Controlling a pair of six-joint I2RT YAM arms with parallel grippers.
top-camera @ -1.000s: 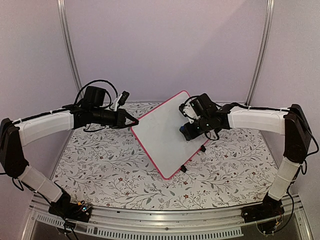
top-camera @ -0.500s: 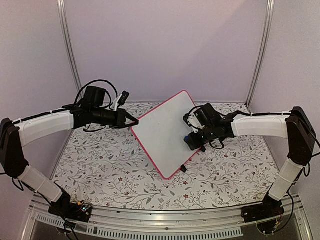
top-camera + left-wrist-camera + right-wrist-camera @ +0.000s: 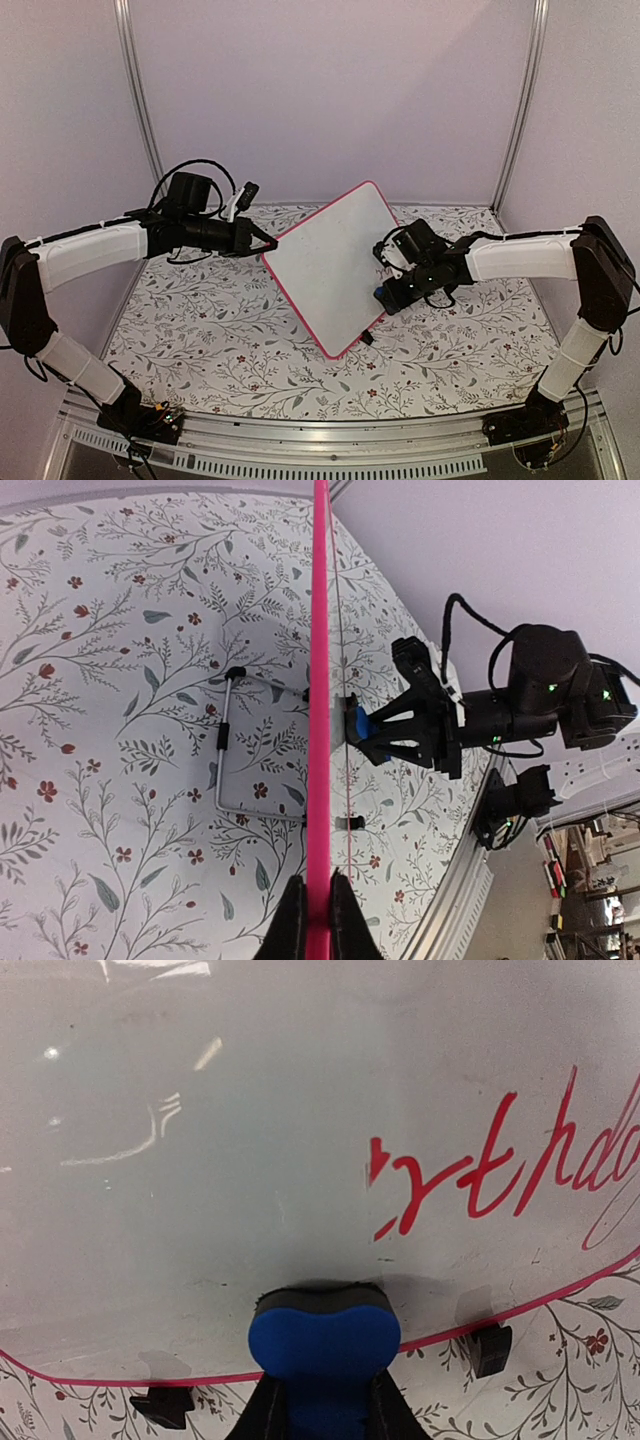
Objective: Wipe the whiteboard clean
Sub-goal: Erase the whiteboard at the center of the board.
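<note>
The whiteboard (image 3: 325, 265), white with a pink-red frame, stands tilted on its black clip feet at mid table. My left gripper (image 3: 268, 243) is shut on its left frame edge; the left wrist view shows the pink frame (image 3: 320, 680) edge-on between my jaws (image 3: 319, 920). My right gripper (image 3: 385, 295) is shut on the blue eraser (image 3: 323, 1345), whose black felt presses the board face (image 3: 250, 1160) near its lower edge. Red handwriting (image 3: 500, 1175) remains on the board, right of the eraser.
The table (image 3: 220, 340) has a floral cloth. The board's wire stand (image 3: 225, 760) shows behind it in the left wrist view. Metal rails stand at the back corners, and a grey rail (image 3: 330, 440) runs along the near edge.
My right gripper has slid the eraser down and to the right across the board, toward its lower right edge. The left arm and the board have stayed still.
</note>
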